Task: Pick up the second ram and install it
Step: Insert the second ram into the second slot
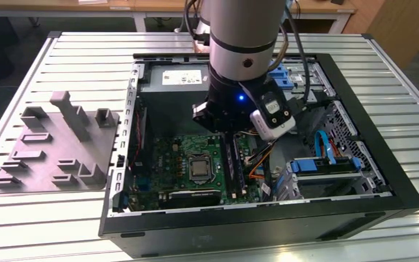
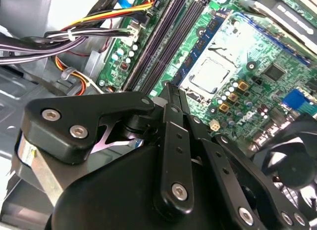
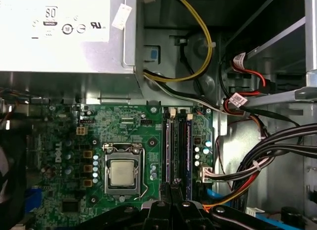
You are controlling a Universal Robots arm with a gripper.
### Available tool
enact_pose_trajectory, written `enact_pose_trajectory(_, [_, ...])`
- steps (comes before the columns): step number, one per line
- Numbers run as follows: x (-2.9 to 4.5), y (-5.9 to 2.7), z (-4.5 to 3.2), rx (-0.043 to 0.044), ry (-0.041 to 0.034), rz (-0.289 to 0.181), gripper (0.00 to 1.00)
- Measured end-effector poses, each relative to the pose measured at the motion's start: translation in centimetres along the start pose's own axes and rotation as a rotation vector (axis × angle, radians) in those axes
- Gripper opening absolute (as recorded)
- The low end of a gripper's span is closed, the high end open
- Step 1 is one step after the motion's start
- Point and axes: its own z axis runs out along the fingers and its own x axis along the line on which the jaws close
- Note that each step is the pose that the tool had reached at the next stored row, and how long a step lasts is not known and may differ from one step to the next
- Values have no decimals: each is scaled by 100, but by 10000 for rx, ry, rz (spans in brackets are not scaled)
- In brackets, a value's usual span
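— So, where does the arm stand?

— Its gripper (image 1: 228,132) hangs inside the open computer case (image 1: 231,229), in the middle of the exterior view. It is right over the black memory slots (image 3: 174,146) that run beside the processor (image 3: 122,171) on the green motherboard (image 3: 124,126).

— And the fingers?

— In the second wrist view the fingers (image 2: 173,106) are drawn together, tips pointing at the slots. Whether anything thin is nipped between them I cannot tell.

— Then where is the second ram?

— As best I can judge, the second ram (image 3: 188,151) is the thin bluish stick standing on edge in the slots. In the first wrist view it is on the side away from the processor, close to the fingertips. I cannot tell whether it is fully seated, nor be sure it is not another stick.

— What could go wrong from here?

— A push that lands off the stick's narrow edge would, I think, slip onto the board or tip the stick. A tilted stick can bind in its slot or leave one end high. Pressing hard while it sits out of line could strain the motherboard. The bundled cables (image 3: 257,165) lie near the slots on the side away from the processor, so a wrist drifting that way might snag them.
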Motion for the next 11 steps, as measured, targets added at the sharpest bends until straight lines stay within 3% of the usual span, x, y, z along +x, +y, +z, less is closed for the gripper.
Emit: enact_pose_trajectory(11, [-29, -11, 192, 1, 6, 0, 11])
